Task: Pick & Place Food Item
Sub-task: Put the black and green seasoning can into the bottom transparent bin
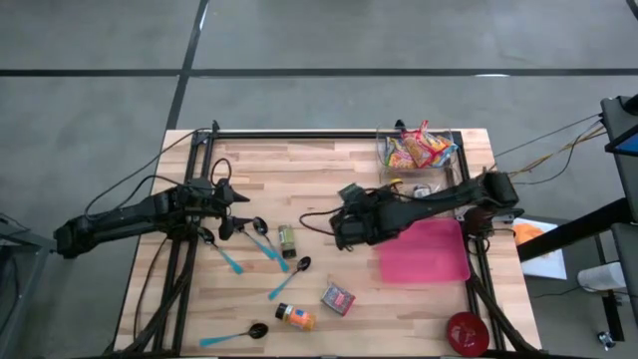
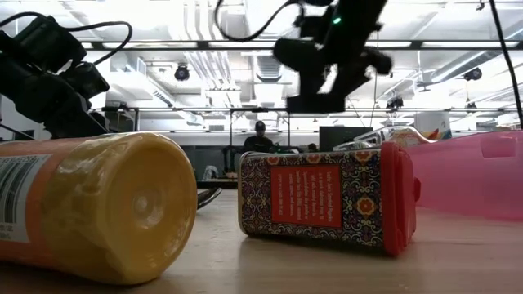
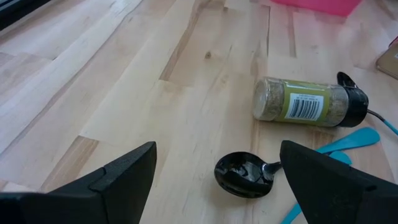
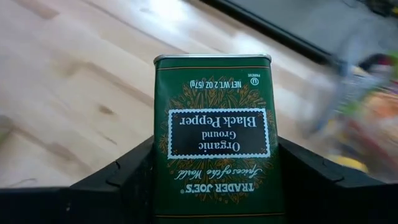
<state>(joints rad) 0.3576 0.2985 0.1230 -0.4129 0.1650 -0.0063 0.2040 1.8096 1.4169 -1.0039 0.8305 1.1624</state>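
Right wrist view: my right pincer point(image 4: 214, 180) clamps the pepper tin point(image 4: 214, 134) for carrying; left pincer point(image 3: 214, 180) waits wide.

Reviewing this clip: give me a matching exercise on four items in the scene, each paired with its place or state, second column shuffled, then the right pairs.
Things:
1. green pepper tin
2. herb jar with black cap
3. orange bottle with yellow base
4. pink tray

Places or states:
A. lying on its side at the table's near edge, by the patterned red-lidded tin
B. flat on the table under the right arm
C. held in the right end effector
D. lying on its side beside a black spoon, ahead of the open left end effector

Pairs: 1-C, 2-D, 3-A, 4-B
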